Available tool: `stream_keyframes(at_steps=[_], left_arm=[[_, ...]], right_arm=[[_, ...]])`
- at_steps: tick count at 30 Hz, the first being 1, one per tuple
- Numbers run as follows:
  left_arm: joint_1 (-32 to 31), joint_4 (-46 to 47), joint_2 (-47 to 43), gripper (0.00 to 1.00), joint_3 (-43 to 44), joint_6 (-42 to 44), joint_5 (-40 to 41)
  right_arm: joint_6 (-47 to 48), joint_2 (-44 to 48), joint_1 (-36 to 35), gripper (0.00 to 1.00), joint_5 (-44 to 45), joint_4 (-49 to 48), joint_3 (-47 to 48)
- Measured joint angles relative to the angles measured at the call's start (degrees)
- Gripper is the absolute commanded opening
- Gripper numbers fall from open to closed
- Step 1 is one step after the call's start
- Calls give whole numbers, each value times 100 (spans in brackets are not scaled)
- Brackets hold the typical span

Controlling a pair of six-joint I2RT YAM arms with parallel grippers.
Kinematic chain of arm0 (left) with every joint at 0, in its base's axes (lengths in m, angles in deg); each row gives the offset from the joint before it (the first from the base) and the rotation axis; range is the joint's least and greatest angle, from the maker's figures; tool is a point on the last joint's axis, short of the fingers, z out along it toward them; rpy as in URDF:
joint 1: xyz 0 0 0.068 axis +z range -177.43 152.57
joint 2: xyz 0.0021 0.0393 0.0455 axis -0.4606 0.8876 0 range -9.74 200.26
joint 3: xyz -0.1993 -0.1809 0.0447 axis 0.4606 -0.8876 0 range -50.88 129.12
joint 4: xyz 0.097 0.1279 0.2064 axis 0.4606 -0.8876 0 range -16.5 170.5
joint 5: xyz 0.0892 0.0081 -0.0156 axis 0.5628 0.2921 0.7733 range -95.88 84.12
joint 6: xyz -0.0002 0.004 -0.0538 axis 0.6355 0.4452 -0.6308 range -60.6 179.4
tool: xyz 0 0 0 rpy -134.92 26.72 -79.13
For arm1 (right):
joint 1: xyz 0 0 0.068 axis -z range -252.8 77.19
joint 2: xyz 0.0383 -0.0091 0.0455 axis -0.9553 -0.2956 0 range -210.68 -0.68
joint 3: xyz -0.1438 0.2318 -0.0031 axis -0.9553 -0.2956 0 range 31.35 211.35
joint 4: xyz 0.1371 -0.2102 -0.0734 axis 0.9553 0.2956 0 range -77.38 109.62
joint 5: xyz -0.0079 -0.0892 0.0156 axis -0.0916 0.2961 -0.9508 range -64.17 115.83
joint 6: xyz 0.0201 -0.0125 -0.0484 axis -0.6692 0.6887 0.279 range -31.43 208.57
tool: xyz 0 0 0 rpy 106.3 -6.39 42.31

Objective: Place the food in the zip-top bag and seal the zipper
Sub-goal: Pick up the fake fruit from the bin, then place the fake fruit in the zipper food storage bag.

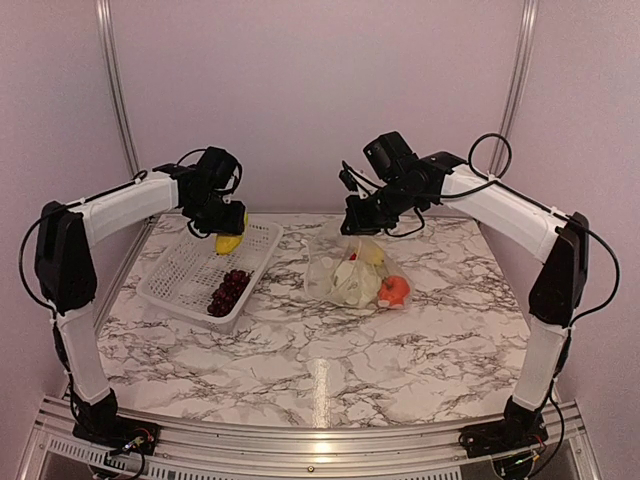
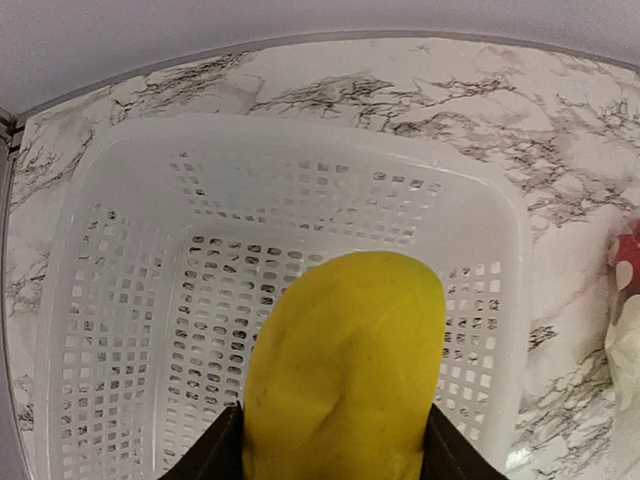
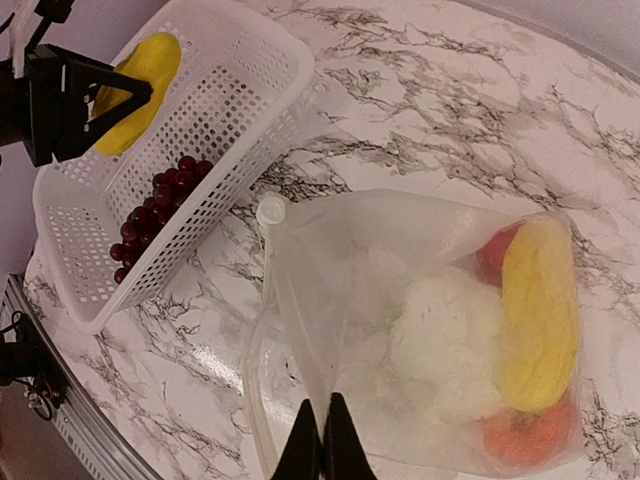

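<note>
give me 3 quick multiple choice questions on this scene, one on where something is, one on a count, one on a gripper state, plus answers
1. Where is the grape bunch?
A) in the zip-top bag
B) held up in the air
C) in the white basket

2. How many yellow pieces are inside the zip-top bag?
A) one
B) two
C) none

3. The right gripper is:
A) open above the white basket
B) shut on the zip-top bag's edge
C) shut on the grape bunch

Answers:
1 C, the grapes lie on the basket floor.
2 A, one yellow piece lies beside the cauliflower; the other yellow piece is in the left gripper.
3 B, it is pinched closed on clear plastic.
</note>
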Motion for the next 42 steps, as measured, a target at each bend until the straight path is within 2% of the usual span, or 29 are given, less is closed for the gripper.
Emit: stream_keyframes(at_steps=[8, 14, 19, 26, 34, 42], left_arm=[[-264, 1381, -1384, 46, -1180, -1373, -2190], [-656, 2236, -1453, 44, -1261, -1676, -3801], [-1099, 3167, -1569, 38, -1731, -1875, -4551], [-1207, 3698, -1364, 36, -1766, -2046, -5167], [-1351, 3047, -1056, 32, -1591, -1648, -5410], [-1349, 2802, -448, 32, -1432, -1832, -5462]], right_arm=[[-33, 0, 0, 0, -149, -109, 0], [-76, -11, 0, 0, -205, -144, 15], [-179, -13, 0, 0, -348, -199, 26], [-245, -42, 0, 0, -415, -179, 260], [-146, -39, -2, 0, -573, -173, 367], [37, -39, -15, 0, -719, -94, 367]])
